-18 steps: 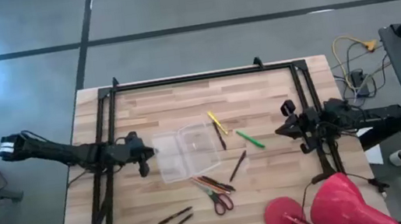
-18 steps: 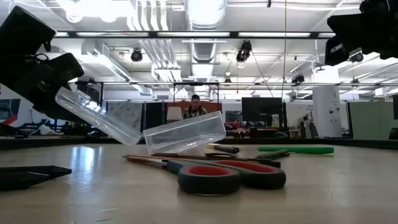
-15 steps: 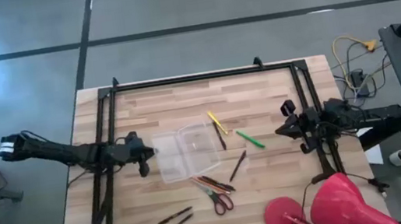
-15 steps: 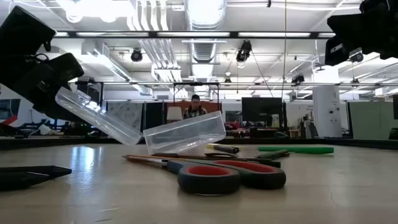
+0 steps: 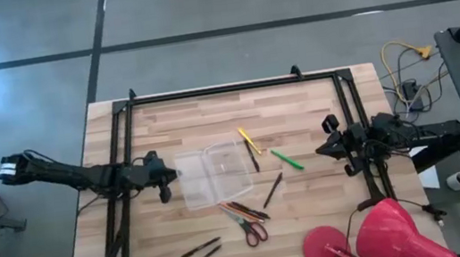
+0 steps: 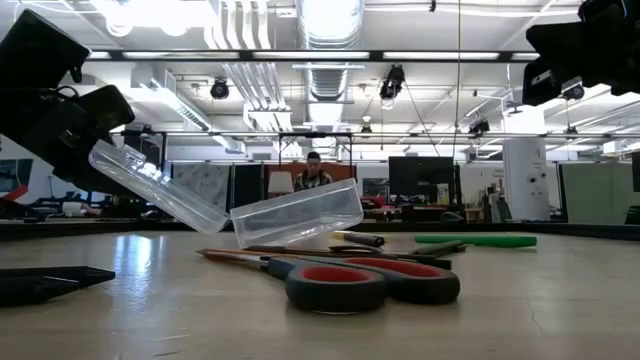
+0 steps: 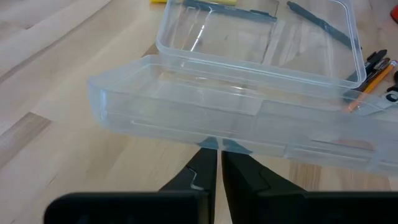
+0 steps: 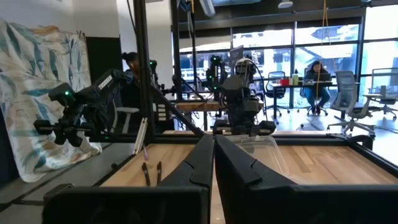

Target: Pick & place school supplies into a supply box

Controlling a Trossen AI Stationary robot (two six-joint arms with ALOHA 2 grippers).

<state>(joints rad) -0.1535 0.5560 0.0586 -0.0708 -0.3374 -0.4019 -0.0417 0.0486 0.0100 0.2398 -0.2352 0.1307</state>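
The left hand (image 7: 219, 163) is pinched onto the edge of the clear plastic supply box's (image 5: 213, 173) hinged lid, tilted up at mid-bench, though the lid hides its fingertips. The right hand (image 5: 333, 143) waits narrow at the right edge. Red-handled scissors (image 6: 365, 281), pens and pencils lie scattered near the box.

We see a wooden table (image 5: 210, 118) with a black frame (image 5: 224, 88) along its edges, a large red round object (image 5: 380, 235) at its corner, and a seated person (image 8: 316, 74) far beyond.
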